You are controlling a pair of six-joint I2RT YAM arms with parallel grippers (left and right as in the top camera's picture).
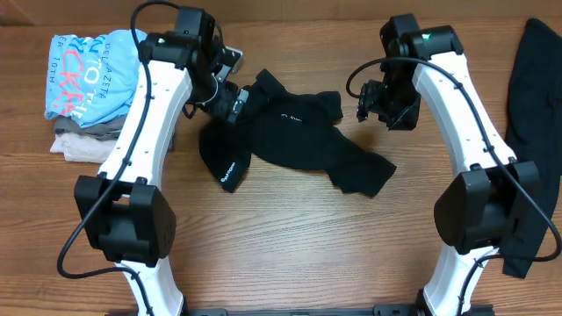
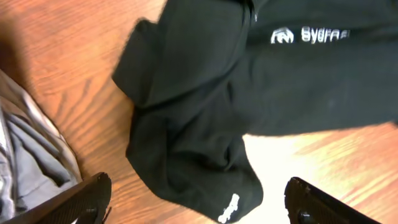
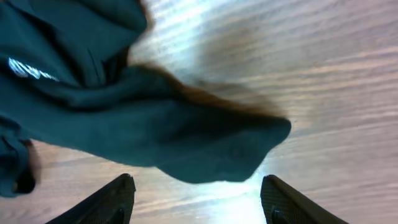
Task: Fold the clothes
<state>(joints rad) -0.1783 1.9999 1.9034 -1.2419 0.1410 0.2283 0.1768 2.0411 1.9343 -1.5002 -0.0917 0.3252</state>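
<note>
The dark fingers (image 2: 87, 199) of the left gripper (image 2: 202, 202) are seen closest, at the bottom of the left wrist view. They are spread wide and nothing is pinched between them. The black garment (image 2: 205, 106) lies on the worktop (image 2: 68, 68) below them. The right gripper (image 3: 196, 199) is likewise held with its jaws apart and empty, above one rounded end of the same cloth.

From overhead, the black garment is found crumpled around the middle of the worktop, toward the far edge. A lobe with white lettering is turned toward the near edge, and a sleeve-like end trails to the right. A second black garment (image 1: 531, 132) is laid along the right edge, partly covered by the right arm (image 1: 457, 105). A folded stack (image 1: 79, 140), topped by a light-blue shirt (image 1: 92, 75), is set at the far left corner, just beside the left arm (image 1: 145, 123).

Because the cloth is bunched in overlapping layers, several could be caught in one pinch, and a twisted lump would be lifted rather than one edge. If only one side is pulled, the whole garment could be dragged. The stack could be nudged by the left arm, and the second garment could be swept off the right edge by the right arm.
</note>
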